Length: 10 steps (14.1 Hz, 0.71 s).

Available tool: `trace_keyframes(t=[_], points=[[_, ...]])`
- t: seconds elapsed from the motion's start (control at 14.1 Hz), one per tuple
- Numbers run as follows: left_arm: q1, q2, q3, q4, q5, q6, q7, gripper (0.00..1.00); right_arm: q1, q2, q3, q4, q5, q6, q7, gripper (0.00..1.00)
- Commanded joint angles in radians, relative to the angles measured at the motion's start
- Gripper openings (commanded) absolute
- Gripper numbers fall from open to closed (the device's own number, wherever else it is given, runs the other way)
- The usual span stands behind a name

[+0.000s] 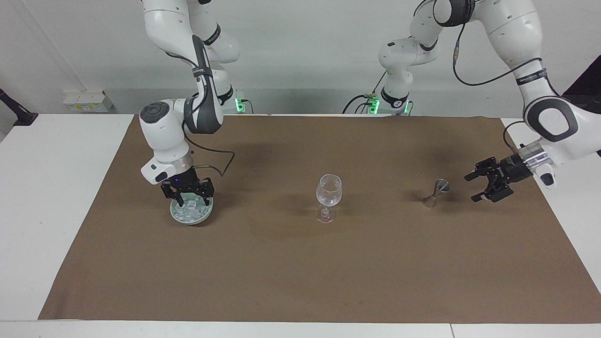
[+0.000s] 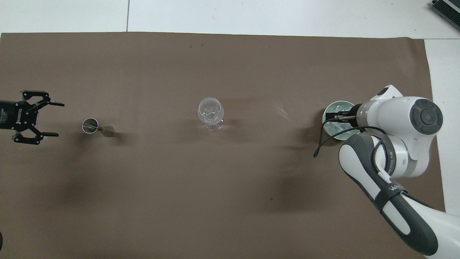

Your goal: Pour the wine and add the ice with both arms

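1. Two white robot arms work over a brown mat (image 1: pixel 300 263) on a white table (image 1: pixel 51 197).
2. The right gripper (image 1: pixel 188 196) hangs low over a small green bowl (image 1: pixel 205 217), pointing down into it. From above, the arm's wrist hides part of the bowl (image 2: pixel 327 112).
3. The ice (image 1: pixel 191 209) is a heap of small clear cubes in that bowl, at the right arm's end of the mat. Some cubes (image 2: pixel 333 108) show past the wrist from above.
4. The right gripper's fingers are spread, not pinching a cube.
5. The left gripper (image 1: pixel 475 186) is at the left arm's end of the mat. Its fingers (image 1: pixel 470 176) are spread wide and hold nothing. The overhead view shows the same gap (image 2: pixel 50 119).
6. A little metal measuring cup (image 1: pixel 437 191) stands on the mat near that gripper but apart from it. From above its round mouth (image 2: pixel 90 125) shows.
7. A clear wine glass (image 1: pixel 328 195) stands upright in the middle of the mat, between the bowl and the measuring cup, well apart from both (image 2: pixel 210 112).
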Motion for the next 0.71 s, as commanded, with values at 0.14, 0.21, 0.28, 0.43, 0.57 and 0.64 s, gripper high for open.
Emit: trace_keyframes(t=[0.14, 0.21, 0.28, 0.43, 0.57, 0.64], points=[[-0.062, -0.050, 0.010, 0.085, 0.144, 0.015, 0.196, 1.00, -0.009, -0.020, -0.002, -0.056, -0.014, 0.048, -0.004, 0.79], [-0.074, -0.065, 0.008, 0.087, 0.180, 0.024, 0.236, 1.00, -0.014, -0.023, -0.002, -0.056, -0.031, 0.048, -0.004, 0.76], [-0.075, -0.086, 0.002, 0.084, 0.206, 0.045, 0.268, 1.00, -0.017, -0.023, -0.002, -0.056, -0.040, 0.048, -0.004, 0.71], [-0.083, -0.119, -0.006, 0.084, 0.215, 0.059, 0.332, 1.00, -0.017, -0.024, -0.002, -0.057, -0.045, 0.046, -0.004, 0.47], [-0.089, -0.155, -0.015, 0.084, 0.264, 0.056, 0.408, 1.00, -0.020, -0.023, -0.002, -0.057, -0.045, 0.046, -0.004, 0.26], [-0.089, -0.180, -0.041, 0.084, 0.311, 0.056, 0.443, 1.00, -0.026, -0.023, -0.002, -0.057, -0.045, 0.043, -0.004, 0.17]])
